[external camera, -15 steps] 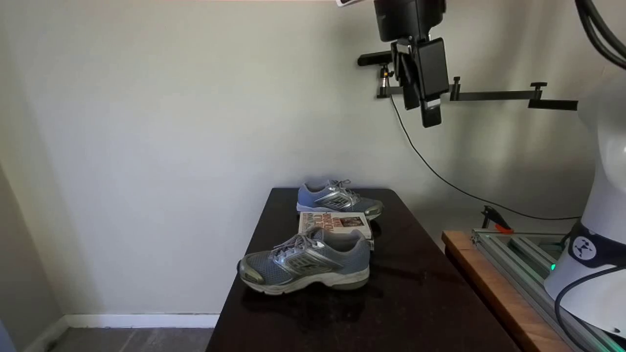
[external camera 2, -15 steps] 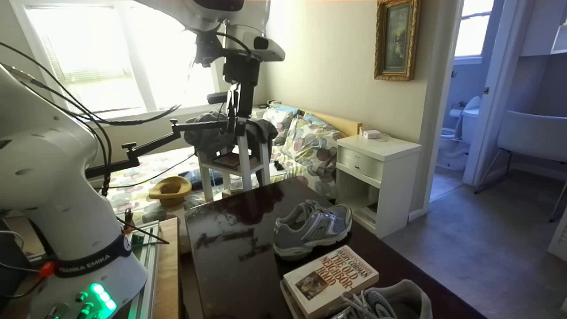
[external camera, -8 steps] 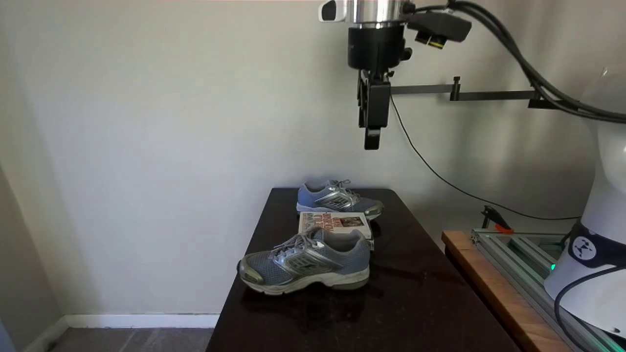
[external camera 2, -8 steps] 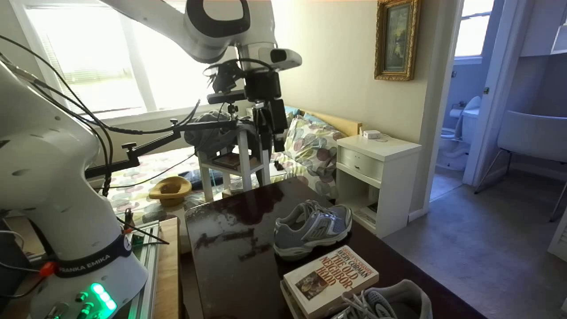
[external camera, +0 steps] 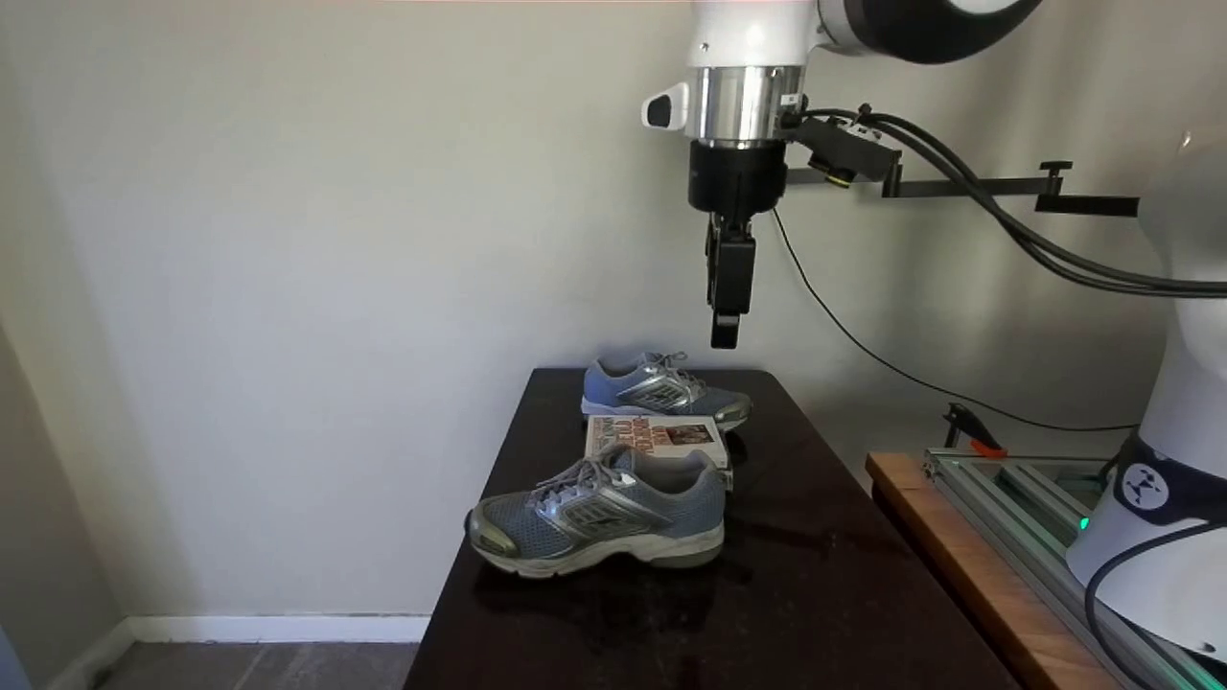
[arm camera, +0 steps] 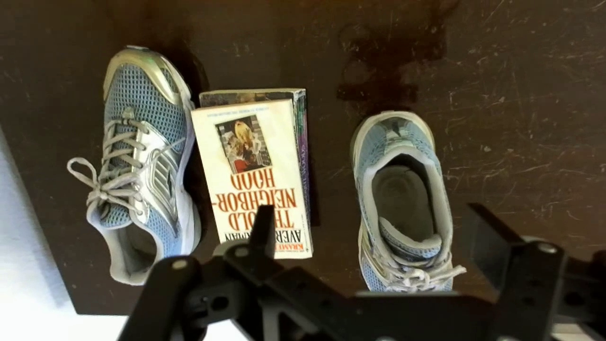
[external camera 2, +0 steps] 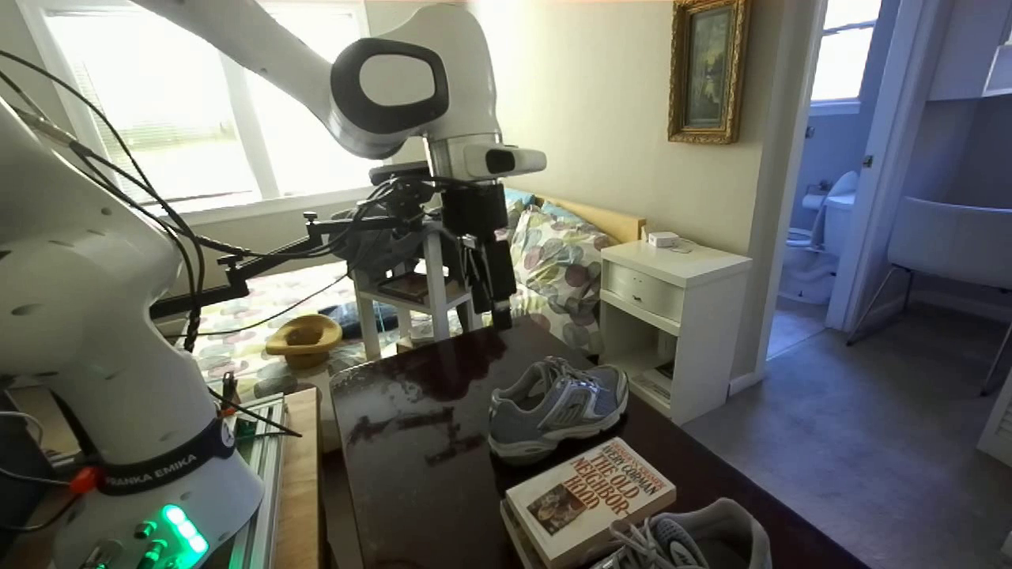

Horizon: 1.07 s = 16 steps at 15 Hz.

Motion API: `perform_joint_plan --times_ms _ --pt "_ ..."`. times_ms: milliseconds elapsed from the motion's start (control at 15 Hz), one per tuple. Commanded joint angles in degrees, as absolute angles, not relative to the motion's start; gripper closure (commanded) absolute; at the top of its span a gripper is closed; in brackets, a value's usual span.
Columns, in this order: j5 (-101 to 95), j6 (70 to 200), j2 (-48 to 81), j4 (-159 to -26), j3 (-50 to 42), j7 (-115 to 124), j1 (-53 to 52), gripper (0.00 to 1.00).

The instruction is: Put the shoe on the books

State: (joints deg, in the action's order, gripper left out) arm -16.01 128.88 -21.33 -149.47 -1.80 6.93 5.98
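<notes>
The grey-silver shoe (external camera: 599, 517) rests on the dark table; it also shows in an exterior view (external camera 2: 557, 411) and in the wrist view (arm camera: 405, 189), heel up and toe cut off below. The books (arm camera: 255, 189), a stack of two with a white paperback on top, lie between it and a matching shoe; they show in both exterior views (external camera: 661, 436) (external camera 2: 589, 498). My gripper (arm camera: 371, 208) is open and empty. It points down, well above the table (external camera: 726, 331) (external camera 2: 492, 312). In the wrist view its fingers lie either side of the shoe, the left one overlapping the books.
A second matching shoe (arm camera: 142, 170) sits on the books' other side, near the table's end; it also shows in both exterior views (external camera: 661, 388) (external camera 2: 696, 537). A wall stands behind the table's end. A white nightstand (external camera 2: 672, 316) stands beyond the table (external camera 2: 403, 474).
My gripper has moved left and down in an exterior view, going from tilted to pointing straight down. Both shoes and the books have not moved.
</notes>
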Motion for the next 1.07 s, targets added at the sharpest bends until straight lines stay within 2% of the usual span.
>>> perform_joint_plan --times_ms 0,200,800,1000 --pt "-15.0 131.8 -19.2 -151.7 -2.5 11.2 8.3 0.0" --pt "-13.8 131.0 -15.9 -151.6 -2.5 17.2 9.7 0.0" --pt "-13.2 130.1 -15.4 -151.6 -2.9 14.6 9.1 0.0" --pt "-13.9 137.3 -11.5 -150.9 -2.4 25.7 10.9 0.0"
